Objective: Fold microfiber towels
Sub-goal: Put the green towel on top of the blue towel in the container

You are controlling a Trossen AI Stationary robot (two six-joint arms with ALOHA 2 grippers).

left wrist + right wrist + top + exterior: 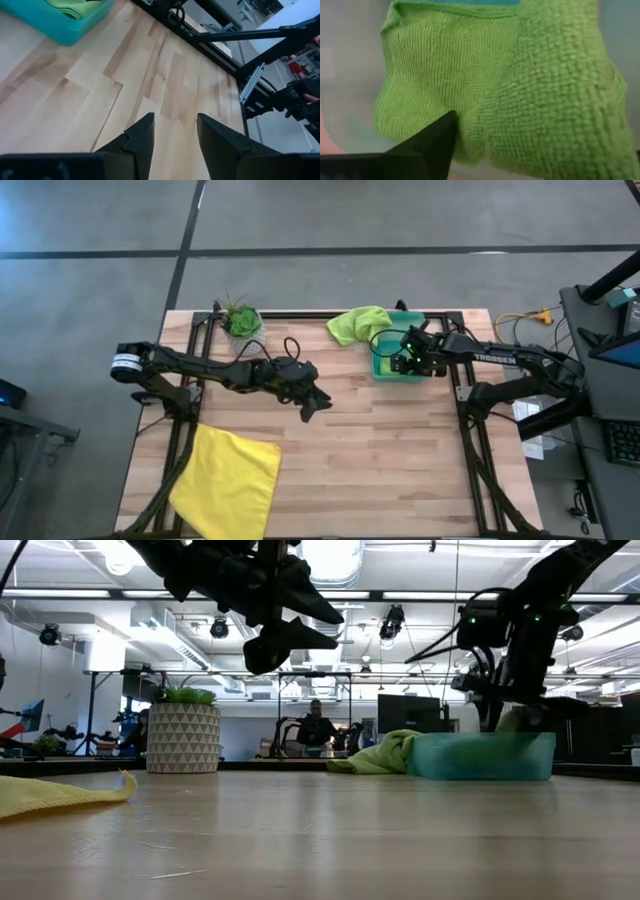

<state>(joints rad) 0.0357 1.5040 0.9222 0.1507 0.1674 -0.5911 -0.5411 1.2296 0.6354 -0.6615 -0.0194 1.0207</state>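
- Hanging above the mid-table boards, the left claw (318, 402) holds nothing; its two fingers (142, 137) stand apart with bare wood showing between them.
- Right claw (404, 361) sits over the teal bin (384, 369) at the table's far side, on its right half.
- In the right wrist view a lime towel (520, 85) fills the picture, right up against one dark finger (437, 137); the other finger is hidden, but this claw is part open and opening, not clamped on the cloth.
- From table height the right arm comes down into the bin (480, 755), with green cloth showing through the bin's wall.
- Another lime towel (357, 324) lies bunched on the table, touching the bin's far-left corner and spilling away from it.
- Yellow towel (230, 480) lies spread flat at the near-left part of the table, one edge reaching the near table edge, well apart from both claws.
- Potted plant (240, 318) stands at the far side, left of the bunched towel.
- A person (316, 725) sits in the room beyond the table.
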